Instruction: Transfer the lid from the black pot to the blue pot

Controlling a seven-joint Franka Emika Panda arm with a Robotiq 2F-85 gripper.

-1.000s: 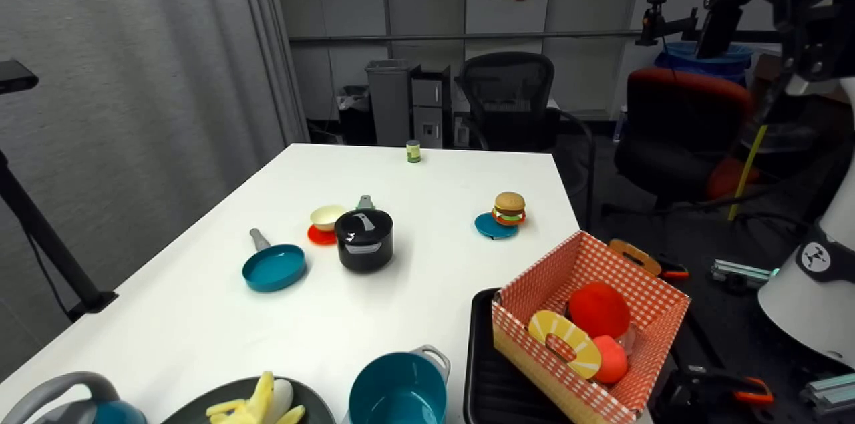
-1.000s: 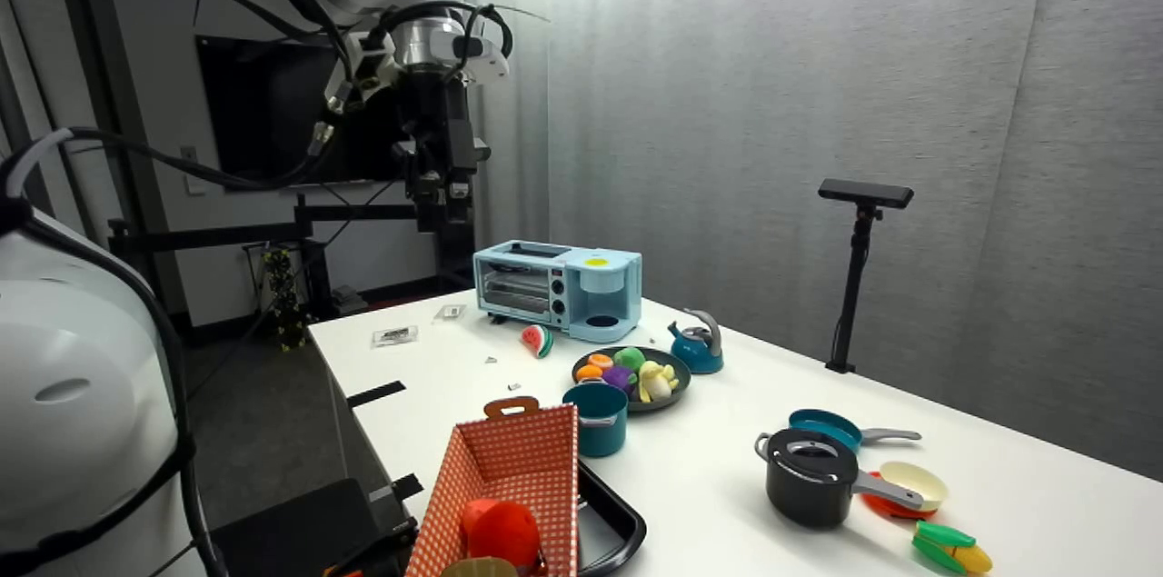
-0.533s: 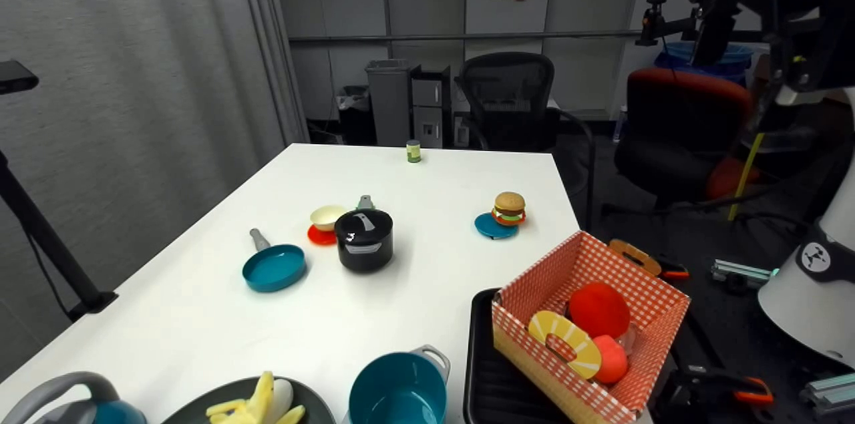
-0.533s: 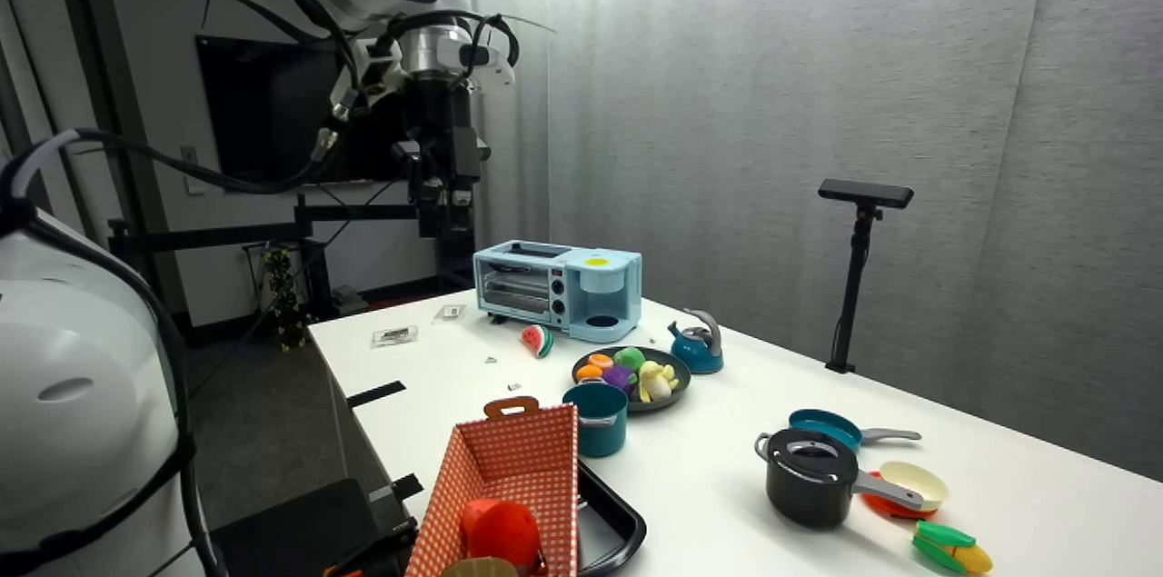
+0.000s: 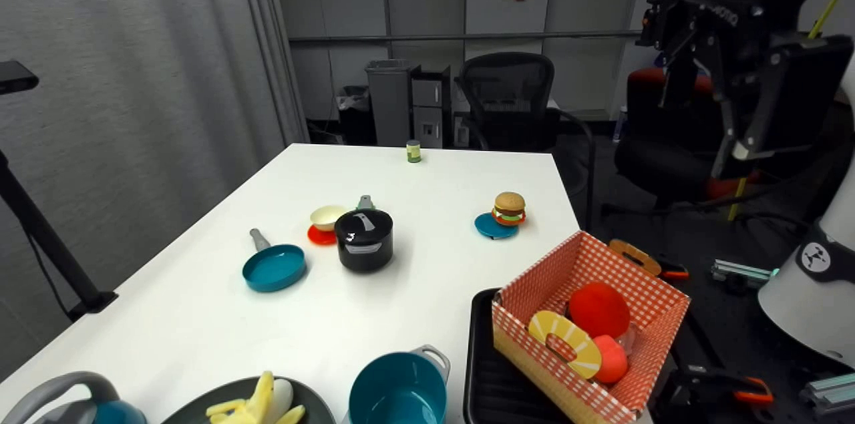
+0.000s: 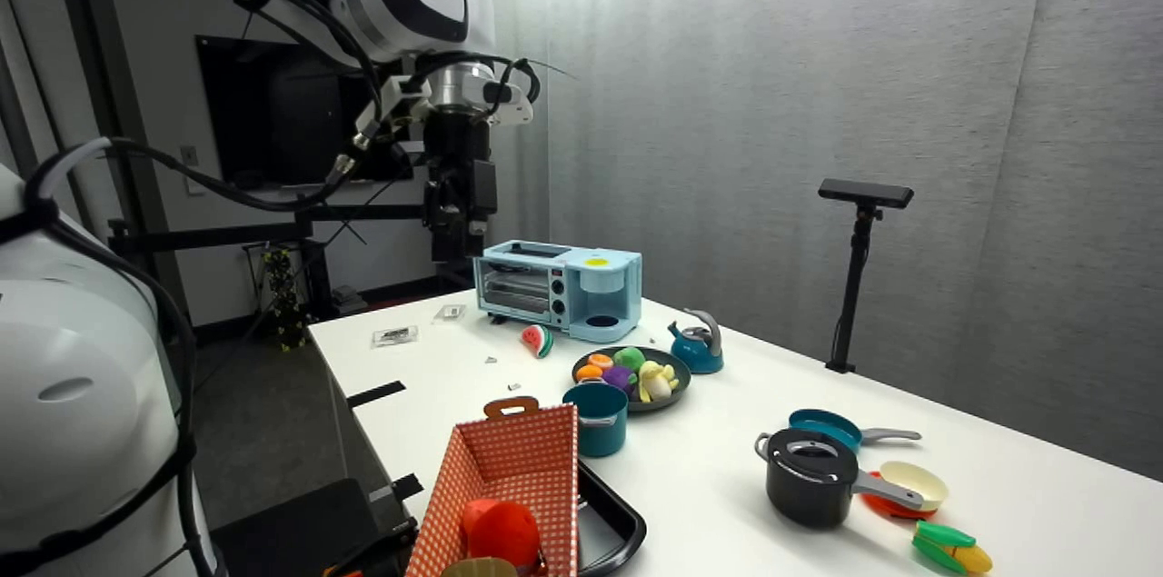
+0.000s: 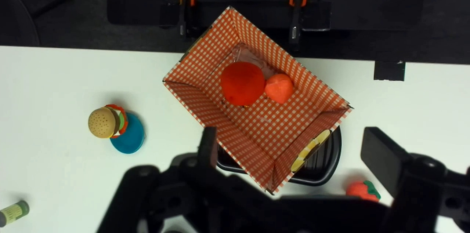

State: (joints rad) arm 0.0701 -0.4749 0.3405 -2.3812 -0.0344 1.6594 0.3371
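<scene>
A see-through dark lid (image 5: pixel 364 226) with a silver rim rests on the black pot (image 5: pixel 365 256); the pot's long grey handle reaches away to the side. That pair also shows in an exterior view as the lid (image 6: pixel 811 454) on the black pot (image 6: pixel 809 497). Uncovered and upright, the blue pot (image 5: pixel 399 390) (image 6: pixel 601 430) stands beside the black tray. My gripper (image 7: pixel 290 145) hangs high above the basket side of the table, well away from both pots. Its fingers (image 7: pixel 383 159) are wide apart and hold nothing. In the wrist view the gripper body hides the table's lower part.
A red-checked basket (image 7: pixel 257 141) with red toy food sits on the black tray (image 5: pixel 482 357). A teal pan (image 5: pixel 274 268) and a cream bowl (image 5: pixel 327 217) are close to the black pot. A plate of toy food (image 6: pixel 677 391), kettle (image 6: pixel 698 350) and toaster oven (image 6: pixel 554 286) stand further along.
My arm has come down and shifted outward toward the table, with the gripper still open. The pots, lid and other objects have stayed where they were.
</scene>
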